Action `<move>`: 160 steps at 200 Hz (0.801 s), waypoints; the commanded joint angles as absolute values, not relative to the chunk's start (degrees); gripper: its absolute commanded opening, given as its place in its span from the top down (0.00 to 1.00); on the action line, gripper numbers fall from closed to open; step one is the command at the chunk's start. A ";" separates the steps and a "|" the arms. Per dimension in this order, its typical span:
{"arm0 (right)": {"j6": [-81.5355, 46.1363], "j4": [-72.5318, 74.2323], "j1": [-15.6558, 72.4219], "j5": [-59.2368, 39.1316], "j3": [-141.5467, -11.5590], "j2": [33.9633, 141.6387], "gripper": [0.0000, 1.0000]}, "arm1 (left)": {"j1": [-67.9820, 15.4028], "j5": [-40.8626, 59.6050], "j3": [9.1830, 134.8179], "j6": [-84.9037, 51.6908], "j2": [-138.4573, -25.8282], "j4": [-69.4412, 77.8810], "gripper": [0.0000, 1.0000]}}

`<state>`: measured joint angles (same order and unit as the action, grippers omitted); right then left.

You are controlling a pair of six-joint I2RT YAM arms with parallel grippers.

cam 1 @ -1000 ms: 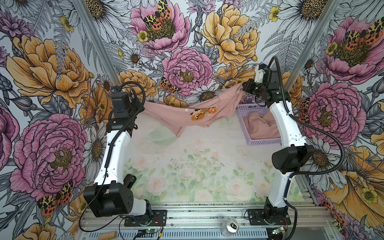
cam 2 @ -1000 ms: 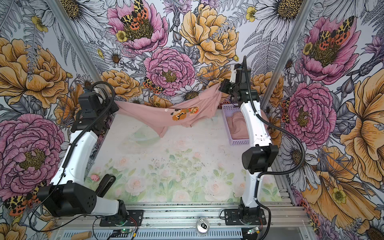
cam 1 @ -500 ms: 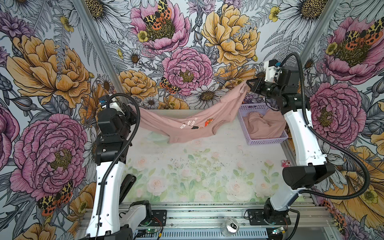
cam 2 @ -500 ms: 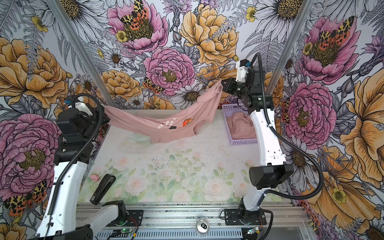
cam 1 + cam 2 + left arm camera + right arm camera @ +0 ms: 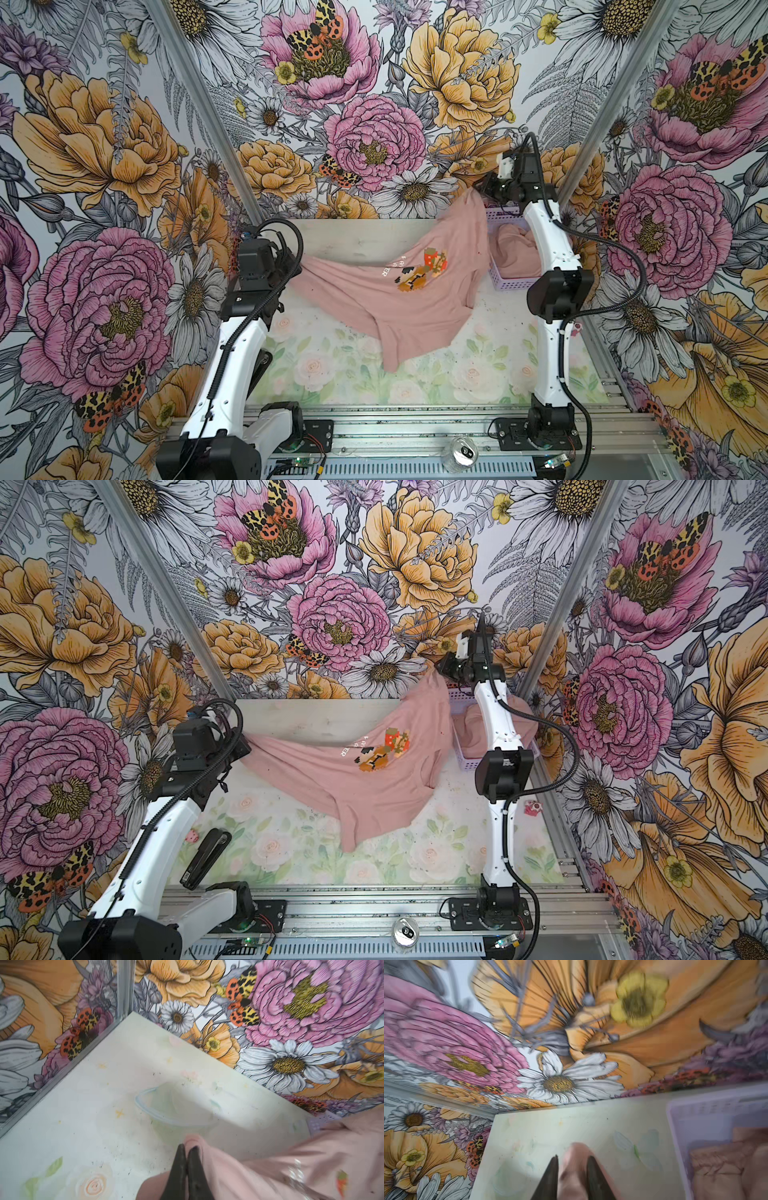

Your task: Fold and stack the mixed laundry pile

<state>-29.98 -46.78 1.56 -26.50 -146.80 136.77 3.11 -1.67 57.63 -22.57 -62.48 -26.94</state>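
Note:
The dusty-pink T-shirt (image 5: 415, 307) (image 5: 365, 787), with a pixel-art figure and white lettering, stretches slantwise between both arms, its lower part draped on the table. My left gripper (image 5: 297, 270) (image 5: 247, 746) (image 5: 188, 1146) is shut on its left end, low near the table. High at the back right, my right gripper (image 5: 480, 191) (image 5: 438, 669) (image 5: 573, 1157) has its jaws apart, with the shirt's other end still between the fingers. More pink cloth (image 5: 513, 249) (image 5: 726, 1163) of the laundry pile lies in the lavender basket (image 5: 513, 284) (image 5: 469, 762) (image 5: 679, 1118).
Flowered walls close the table on three sides. The basket stands against the back right corner, partly behind my right arm. A flat black object (image 5: 205, 858) lies front left beside my left arm. A small red item (image 5: 532, 807) sits at the right edge. A can (image 5: 463, 451) rests on the front rail.
The shirt, stretched in the air before, has sagged onto the table. My left gripper came down and forward still holding it. The right gripper's jaws have parted.

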 commanded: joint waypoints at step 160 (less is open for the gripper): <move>-35.79 -29.14 20.63 -13.62 -64.82 104.77 0.49 | 1.84 -2.59 54.39 -23.81 -62.98 -25.84 1.00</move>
<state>-33.80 -36.10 19.75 -14.15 -62.02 101.56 2.20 -2.09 54.81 -23.62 -63.88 -26.76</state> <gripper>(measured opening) 0.561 0.048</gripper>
